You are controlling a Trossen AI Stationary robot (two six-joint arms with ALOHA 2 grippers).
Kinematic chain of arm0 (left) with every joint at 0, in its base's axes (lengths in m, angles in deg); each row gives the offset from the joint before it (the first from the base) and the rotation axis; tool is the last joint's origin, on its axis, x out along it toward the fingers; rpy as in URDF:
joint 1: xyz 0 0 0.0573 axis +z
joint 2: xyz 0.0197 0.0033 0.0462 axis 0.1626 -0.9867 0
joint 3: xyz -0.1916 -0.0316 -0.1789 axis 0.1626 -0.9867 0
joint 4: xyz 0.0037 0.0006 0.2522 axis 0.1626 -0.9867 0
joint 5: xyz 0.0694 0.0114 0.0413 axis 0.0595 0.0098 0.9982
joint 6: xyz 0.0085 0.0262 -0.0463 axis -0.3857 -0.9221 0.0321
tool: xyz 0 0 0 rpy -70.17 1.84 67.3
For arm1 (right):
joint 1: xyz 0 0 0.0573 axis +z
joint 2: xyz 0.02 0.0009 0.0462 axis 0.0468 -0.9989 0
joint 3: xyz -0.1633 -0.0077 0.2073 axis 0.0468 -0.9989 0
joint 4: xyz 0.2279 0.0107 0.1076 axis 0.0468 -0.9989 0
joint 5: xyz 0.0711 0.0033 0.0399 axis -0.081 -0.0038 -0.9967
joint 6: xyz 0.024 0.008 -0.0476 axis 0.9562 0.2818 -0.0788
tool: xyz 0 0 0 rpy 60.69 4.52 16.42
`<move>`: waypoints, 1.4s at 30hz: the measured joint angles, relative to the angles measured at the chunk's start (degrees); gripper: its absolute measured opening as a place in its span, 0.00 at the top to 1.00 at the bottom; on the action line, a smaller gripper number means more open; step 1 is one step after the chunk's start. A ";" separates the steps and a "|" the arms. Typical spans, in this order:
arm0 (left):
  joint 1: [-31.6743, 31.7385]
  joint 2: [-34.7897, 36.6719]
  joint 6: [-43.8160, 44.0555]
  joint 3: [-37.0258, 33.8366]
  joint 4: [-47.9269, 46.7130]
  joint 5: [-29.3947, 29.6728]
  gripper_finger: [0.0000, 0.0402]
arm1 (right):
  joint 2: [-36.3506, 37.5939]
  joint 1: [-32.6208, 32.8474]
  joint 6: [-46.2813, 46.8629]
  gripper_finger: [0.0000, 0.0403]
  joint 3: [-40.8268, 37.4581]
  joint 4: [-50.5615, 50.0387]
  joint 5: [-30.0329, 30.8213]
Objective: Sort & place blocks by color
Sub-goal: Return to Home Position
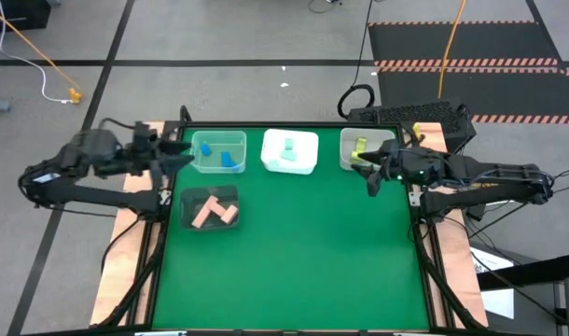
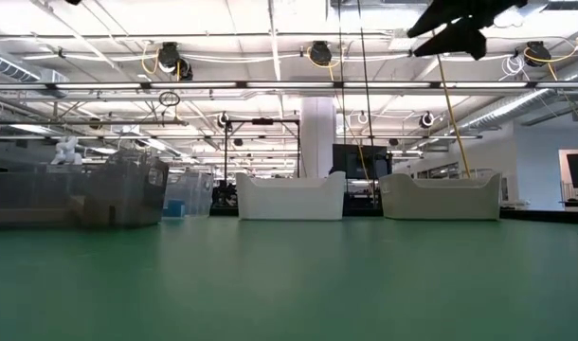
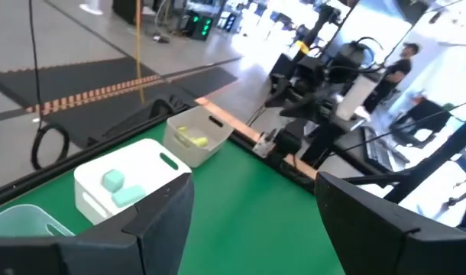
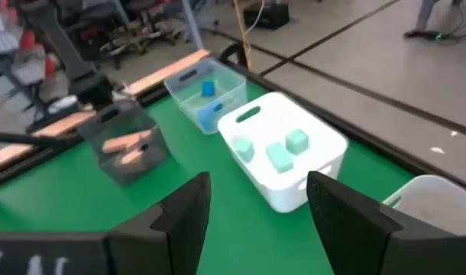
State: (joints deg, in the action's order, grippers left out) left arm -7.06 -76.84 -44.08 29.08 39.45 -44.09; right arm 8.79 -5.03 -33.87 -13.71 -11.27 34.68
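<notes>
All the blocks lie inside four bins near the far edge. Blue blocks (image 1: 230, 161) (image 4: 208, 89) sit in a clear bin (image 1: 207, 166). Mint green ones (image 1: 289, 149) (image 4: 279, 153) (image 3: 114, 182) fill a white bin (image 1: 308, 163). Yellow-green ones (image 1: 359, 147) (image 3: 191, 137) lie in the rightmost bin (image 1: 345, 159). Salmon pink ones (image 1: 215, 213) (image 4: 126, 149) rest in a grey-clear bin (image 1: 187, 219) nearer the table's middle. My left gripper (image 1: 185, 155) (image 3: 252, 221) hovers open beside the blue bin's left side. My right gripper (image 1: 370, 179) (image 4: 260, 221) hovers open just in front of the yellow-green bin. Neither holds anything.
The green table (image 1: 294, 271) stretches bare from the bins to the near edge. Wooden side rails (image 1: 126, 271) run along its left and right. In the low view the bins (image 2: 291, 196) stand in a row at the far side. A person (image 3: 397, 72) stands in the room beyond.
</notes>
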 joint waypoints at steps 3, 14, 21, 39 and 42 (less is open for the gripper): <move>-1.02 2.58 -0.52 0.00 -2.48 0.54 0.32 | 2.37 0.00 -0.07 0.48 -0.45 -0.59 1.67; -1.55 3.85 -0.15 -4.70 -3.23 2.29 0.32 | 11.04 0.03 5.32 0.48 -15.59 5.02 2.72; -1.94 3.77 2.13 -18.99 9.02 2.20 0.32 | 13.75 0.09 4.25 0.48 -34.06 34.57 -6.05; -2.22 3.88 0.67 -56.16 66.66 -4.37 0.32 | 13.44 0.15 2.26 0.48 -48.09 56.78 -9.09; -2.36 3.89 0.54 -60.53 73.65 -4.36 0.32 | 13.44 0.15 1.68 0.48 -48.10 57.19 -9.12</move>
State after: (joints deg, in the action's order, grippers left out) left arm -9.41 -72.95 -43.54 -31.45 113.10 -48.46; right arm 22.23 -4.88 -32.19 -61.81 45.93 25.55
